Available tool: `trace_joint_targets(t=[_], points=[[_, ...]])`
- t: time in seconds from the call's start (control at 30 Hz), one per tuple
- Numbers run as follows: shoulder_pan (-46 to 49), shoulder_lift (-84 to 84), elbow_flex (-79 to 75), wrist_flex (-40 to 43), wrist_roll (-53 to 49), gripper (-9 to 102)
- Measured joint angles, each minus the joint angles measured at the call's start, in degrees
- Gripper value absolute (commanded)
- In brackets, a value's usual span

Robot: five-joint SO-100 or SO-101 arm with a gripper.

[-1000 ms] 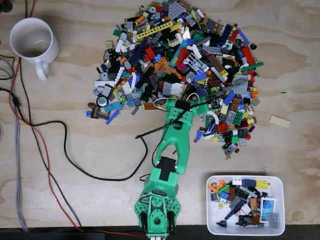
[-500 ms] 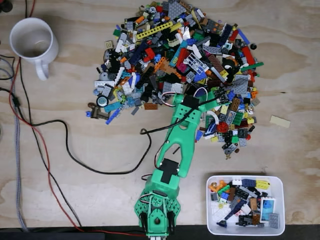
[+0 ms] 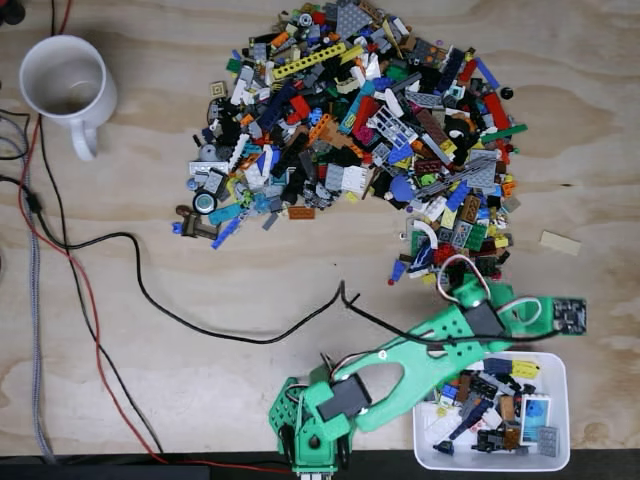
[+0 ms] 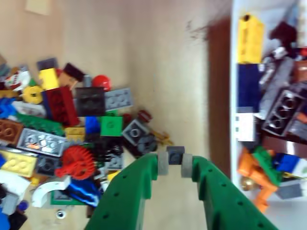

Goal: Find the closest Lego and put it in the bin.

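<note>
The green tool [image 4: 174,164] gripped a small dark grey Lego brick [image 4: 175,154] above bare tabletop [image 4: 163,72], just beside the shallow white plastic bin [image 3: 556,372]. Best to clear the rim fully before releasing.

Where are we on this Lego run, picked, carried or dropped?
Picked and mid-carry. The pincer is shut on a small grey Lego piece in the wrist view, over bare wood between the pile and the bin. The bin already holds many pieces. Left: move over the bin and release.
</note>
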Motion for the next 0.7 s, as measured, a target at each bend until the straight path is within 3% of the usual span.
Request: trace_joint_targets(t=[0.17,0.33,0.53,0.7], points=[[12.39,7.47,9.67,-2.81,-8.0,3],[22.15,13.62,20.13,-7.82,-14.33,12],[21.88,17.14,21.01,-10.72,-14.41,16],[7.82,20.04,17.75,-11.34,-15.38,12]])
